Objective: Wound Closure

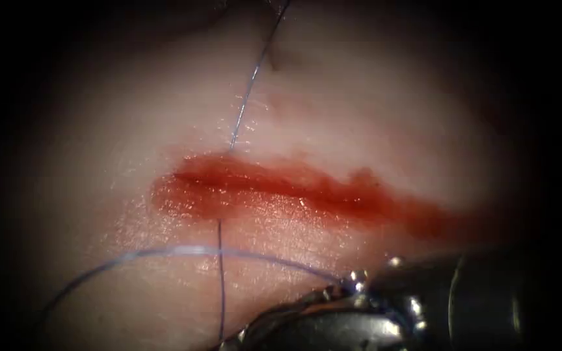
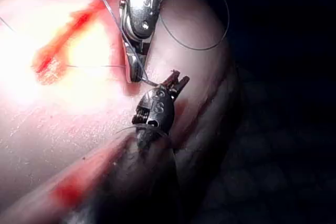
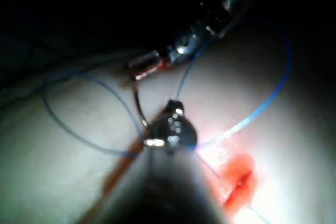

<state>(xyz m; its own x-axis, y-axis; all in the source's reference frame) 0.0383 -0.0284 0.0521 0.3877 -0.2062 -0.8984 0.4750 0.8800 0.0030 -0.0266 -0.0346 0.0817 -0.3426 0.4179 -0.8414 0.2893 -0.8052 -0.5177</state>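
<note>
Now my right tool (image 2: 134,73) has its jaws pressed together to a narrow tip. At my left tool's jaws is one end of a thin curved piece that I take for the needle (image 2: 152,83). Which end of the curve it is, I cannot make out. The needle lies in the air above the skin, not in the tissue (image 1: 372,110). My left tool (image 2: 177,81) stands just beside the right one, tip to tip. Whether the left tool grips the needle or anything else, I cannot tell.

Seen from the endoscope, my right tool comes in from the right and lies below the cut (image 1: 281,185), close over the skin. The blue thread (image 1: 245,104) runs down from above, meets the cut near its left end and shows again below it, running down beside my right tool's tip. A wide loop of the same thread arcs over the skin below the cut, from the left across to my right tool's wrist. Red fluid (image 1: 203,195) fills the cut and stains the skin along both its edges, most thickly at the left end.
</note>
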